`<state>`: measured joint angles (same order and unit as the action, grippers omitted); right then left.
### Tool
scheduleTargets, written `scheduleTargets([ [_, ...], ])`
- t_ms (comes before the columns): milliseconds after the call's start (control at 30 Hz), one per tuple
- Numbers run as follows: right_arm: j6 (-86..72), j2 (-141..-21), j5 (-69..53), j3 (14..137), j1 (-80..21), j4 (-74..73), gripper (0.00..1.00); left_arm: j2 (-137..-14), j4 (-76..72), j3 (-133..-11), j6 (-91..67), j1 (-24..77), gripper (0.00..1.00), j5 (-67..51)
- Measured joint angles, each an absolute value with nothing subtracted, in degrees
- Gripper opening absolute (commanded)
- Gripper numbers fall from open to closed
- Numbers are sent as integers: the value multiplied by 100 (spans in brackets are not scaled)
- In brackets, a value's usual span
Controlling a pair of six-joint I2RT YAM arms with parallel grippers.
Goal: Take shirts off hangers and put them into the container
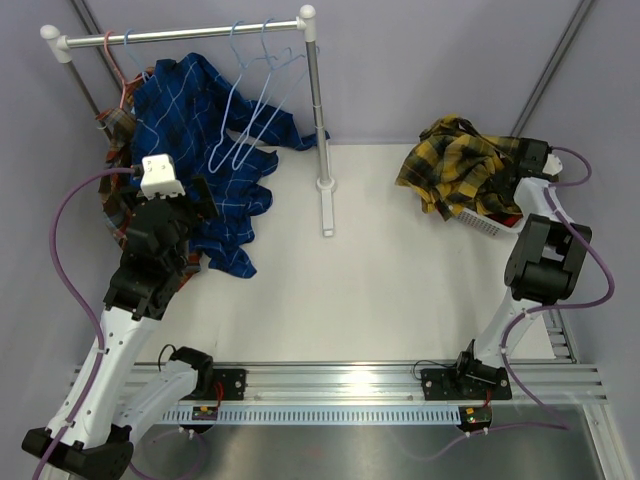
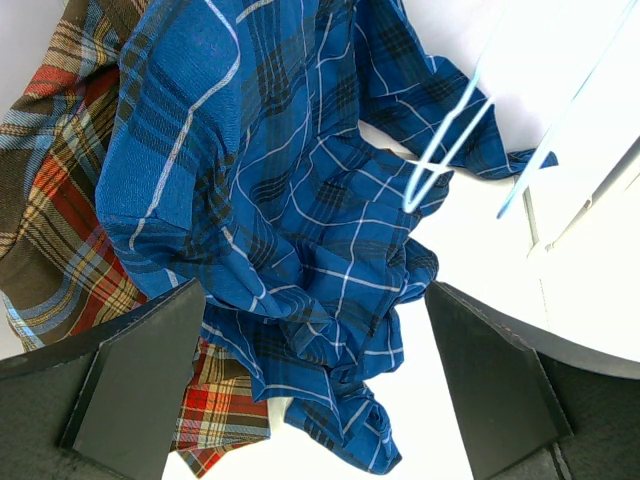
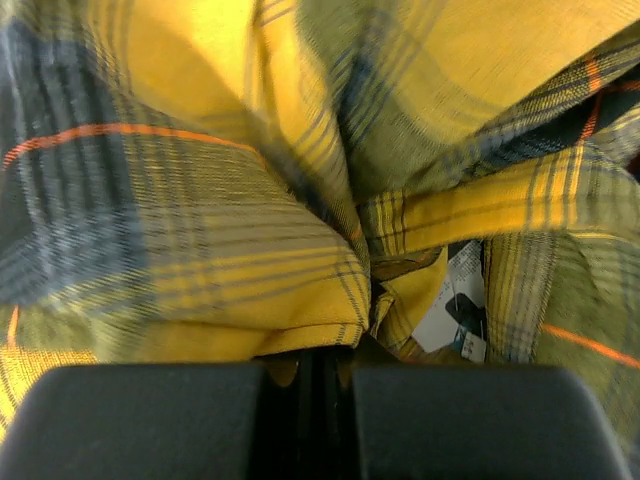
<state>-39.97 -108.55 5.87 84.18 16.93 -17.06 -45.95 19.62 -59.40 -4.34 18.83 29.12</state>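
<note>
Looking through the left wrist camera, we see the left gripper [image 2: 315, 300] with its jaws spread wide and holding nothing, the blue plaid flannel shirt with thin pale lines [image 2: 290, 200] filling the gap between its two black fingers [image 2: 140, 390]. From above, that blue shirt hangs from the left part of the thick white-capped metal rail [image 1: 190, 36] and trails down onto the white table [image 1: 380, 290]. Just beside it, at the far left, hangs the brown-red plaid shirt [image 1: 113, 190]. Several bare light blue wire hangers [image 1: 250, 110] dangle from the rail in front of the blue shirt, and a pink wire hanger [image 1: 122, 85] hooks on near the rail's left end. On the right, the yellow-and-black plaid shirt [image 1: 455, 165] lies heaped over the white perforated plastic basket [image 1: 482, 222], of which only a corner shows. The right gripper [image 3: 312, 385] is closed tight, pressed into that yellow cloth; we cannot tell whether a fold is caught between its jaws.
</note>
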Motion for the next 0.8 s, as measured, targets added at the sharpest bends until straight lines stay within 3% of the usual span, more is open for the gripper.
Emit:
scheduleTargets([
  [233, -4165, -11485, 395, 8624, 1693, -2139, 15, -4595, 1964, -5940, -434, 1881, 99, 2912],
  [433, -3964, -11323, 550, 8678, 1682, -2425, 46, -4595, 1964, -5940, -434, 1879, 99, 2910],
  [500, -3756, -11128, 679, 8661, 1651, -2580, 56, -4595, 1962, -5940, -434, 1879, 99, 2908],
  [600, -3422, -10637, 860, 8654, 1542, -2759, 61, -4595, 1964, -5940, -436, 1879, 99, 2893],
  [733, -2886, -9861, 1210, 8908, 1208, -2952, 77, -4595, 1964, -5940, -436, 1874, 99, 2891],
  [800, -2598, -9550, 1402, 9157, 980, -2956, 81, -4595, 1964, -5940, -436, 1874, 99, 2888],
])
